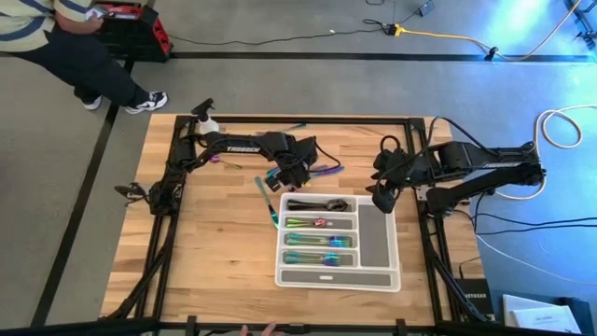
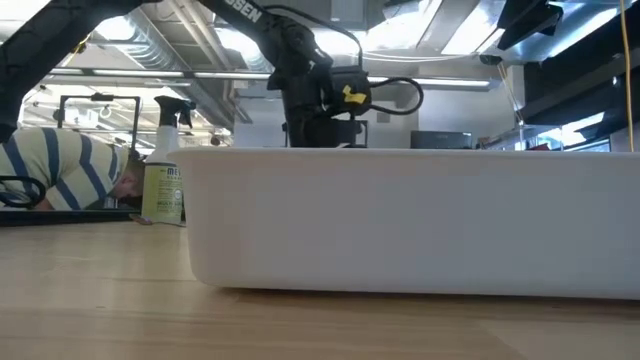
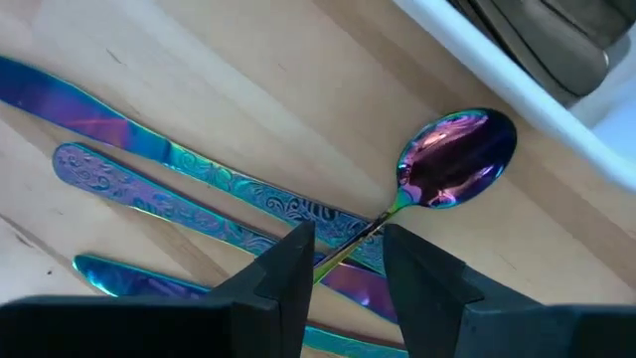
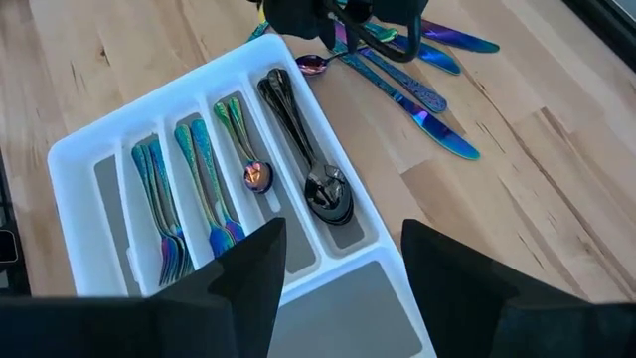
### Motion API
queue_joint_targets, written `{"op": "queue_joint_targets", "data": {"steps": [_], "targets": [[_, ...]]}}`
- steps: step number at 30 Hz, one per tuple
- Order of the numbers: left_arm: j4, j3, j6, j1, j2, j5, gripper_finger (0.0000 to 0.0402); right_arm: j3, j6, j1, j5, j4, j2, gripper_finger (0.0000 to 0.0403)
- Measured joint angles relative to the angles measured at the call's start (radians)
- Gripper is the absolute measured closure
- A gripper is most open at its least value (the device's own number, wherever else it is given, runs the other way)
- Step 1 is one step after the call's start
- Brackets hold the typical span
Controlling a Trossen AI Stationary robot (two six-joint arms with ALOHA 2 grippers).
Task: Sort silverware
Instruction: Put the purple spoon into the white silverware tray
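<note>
Just beside the white plastic compartment tray (image 3: 517, 85), the left claw (image 3: 343, 261) reaches to pinch the slim, stiff, likely slippery iridescent purple metal spoon (image 3: 452, 164) by its handle.

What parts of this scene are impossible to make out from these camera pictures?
- Low view: the tray's white wall hides all its contents.
- Left wrist view: the spoon's handle disappears between the left gripper's fingers.
- High view: the loose silverware is partly hidden under the left arm.
</note>
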Motion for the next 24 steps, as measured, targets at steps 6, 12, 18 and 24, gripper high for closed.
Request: {"op": "queue_joint_targets", "data": {"steps": [6,12,18,24], "targets": [[-0.014,0.000,-0.005,-0.003,0.034,0.013,0.0293,0.000,-0.024,0.000,-0.014,0.000,0.000,0.0217],[-0.001,0.001,-0.020,-0.009,0.047,0.010,0.0293,0.000,-0.029,0.000,-0.026,-0.001,0.000,0.0217],[0.003,0.001,-0.048,-0.008,0.048,-0.001,0.0308,0.000,-0.028,0.000,-0.027,-0.001,0.000,0.0217],[0.005,0.001,-0.124,-0.005,0.049,-0.025,0.0353,0.000,-0.028,0.000,-0.027,-0.001,0.000,0.0217]]}}
